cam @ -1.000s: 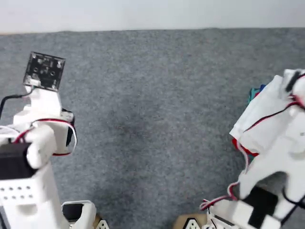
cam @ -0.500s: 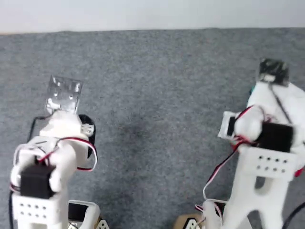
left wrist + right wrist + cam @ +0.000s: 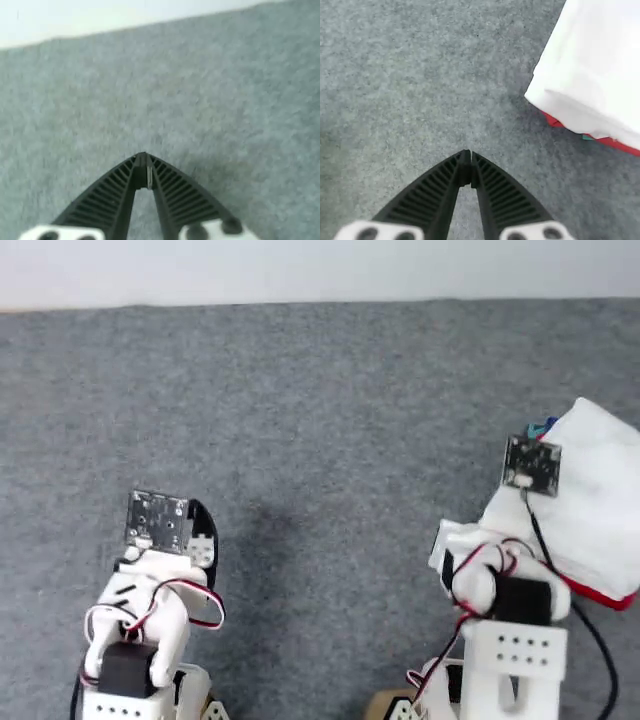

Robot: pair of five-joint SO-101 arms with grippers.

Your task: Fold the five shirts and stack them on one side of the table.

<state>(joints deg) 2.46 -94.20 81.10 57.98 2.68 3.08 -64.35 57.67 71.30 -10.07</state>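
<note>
Both arms have folded back toward their bases over the past second, the left arm [image 3: 140, 640] drawing its wrist in from the far left and the right arm [image 3: 505, 610] coming off the stack it had been covering. The grey bench [image 3: 330, 390] lies bare across its middle, which appears to be the working area left free. The stack [image 3: 600, 510] sits against the bench's right edge, just beyond the right arm, in keeping with the order to pile the shirts on one side. A white shirt [image 3: 590, 75] lies folded on top. A red shirt [image 3: 615, 144] shows as a thin line under its near edge, and a blue-green edge [image 3: 540, 427] pokes out at the far side. How many shirts lie between cannot be counted from here. The left gripper [image 3: 142, 156] hangs over bare bench with its fingers pressed together on nothing. The right gripper [image 3: 466, 152] is likewise closed and empty, pointing at the bench just beside the stack's corner without touching it. With no loose shirt on the bench and both arms tucked low, the pose reads as a parked one, suggesting the folding is done or nearly so.
</note>
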